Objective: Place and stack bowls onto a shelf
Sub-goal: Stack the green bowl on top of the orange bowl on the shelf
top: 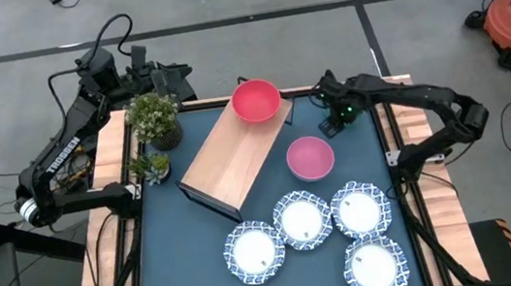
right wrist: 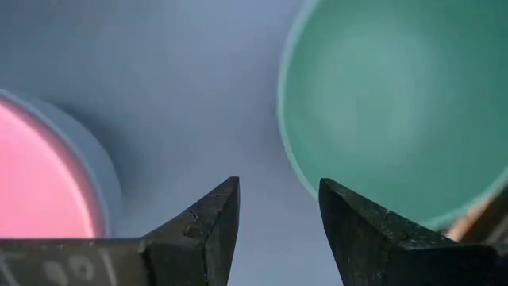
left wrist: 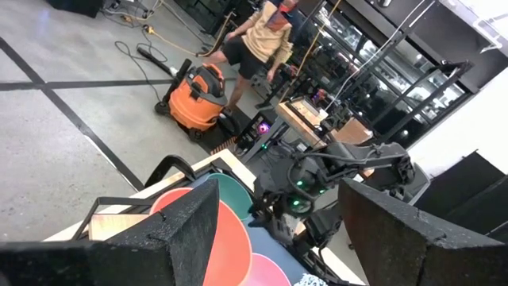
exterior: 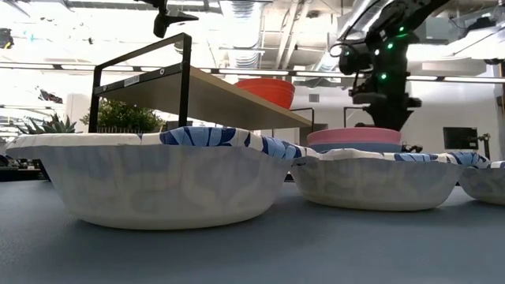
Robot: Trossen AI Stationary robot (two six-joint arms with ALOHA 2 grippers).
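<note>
High view shows the right gripper [top: 332, 104] hovering fingers spread beside the green bowl [right wrist: 397, 103]; a red bowl [top: 256, 101] sits on the shelf [top: 228, 161], left gripper [top: 164, 76] parked spread behind it.

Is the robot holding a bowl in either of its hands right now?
No. The right gripper hangs open above the table beside the green bowl, touching nothing. The left gripper is open and empty too.

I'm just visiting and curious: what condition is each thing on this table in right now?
Red bowl: on the shelf, at its far end.
Pink bowl: on the tabletop, nested in a light blue bowl.
Green bowl: upright, under the right hand.
Four white bowls: on the table, unstacked.
Right hand: open, empty.
Left hand: open, raised behind the shelf.
</note>
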